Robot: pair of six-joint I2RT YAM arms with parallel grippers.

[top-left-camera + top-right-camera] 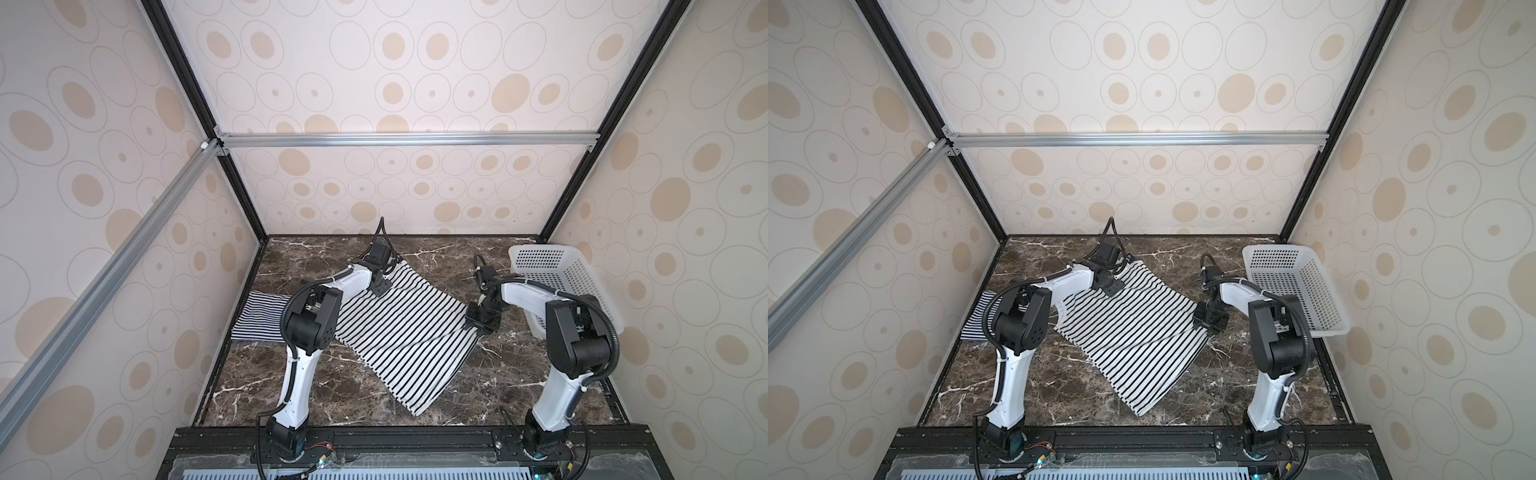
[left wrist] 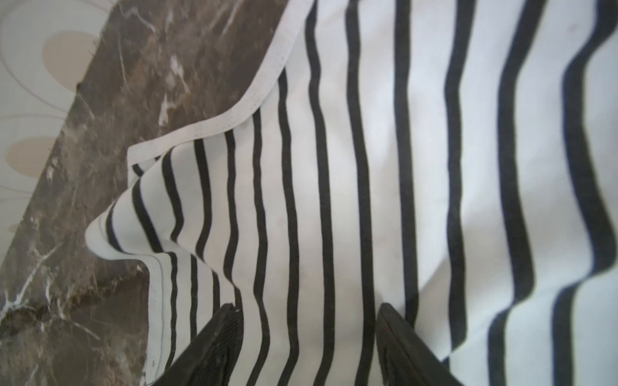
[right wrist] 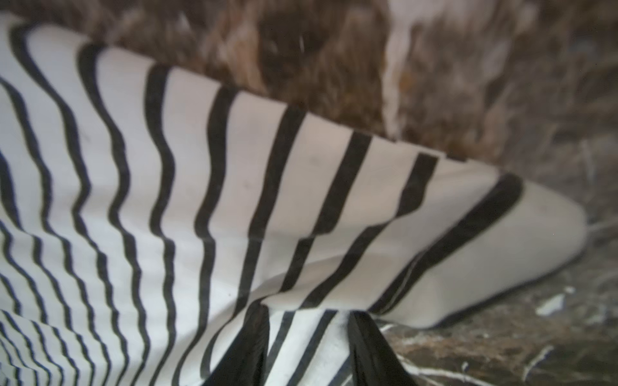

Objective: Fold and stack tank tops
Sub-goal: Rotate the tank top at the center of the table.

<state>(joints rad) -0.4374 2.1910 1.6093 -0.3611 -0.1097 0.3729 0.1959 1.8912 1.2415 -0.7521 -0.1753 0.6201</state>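
The white tank top with wide black stripes lies slanted across the middle of the marble table, with a fold crease running across it. My left gripper hovers open over its far part near the white-trimmed edge, with flat cloth under the gap. My right gripper sits at the top's right edge by the fold. Its fingers stand apart, with striped cloth lying between them. The finely striped tank top lies flat at the left, partly hidden by my left arm.
A white perforated basket stands tilted at the back right beside my right arm. Bare marble table shows in front of the tops and at the back. Patterned walls close three sides.
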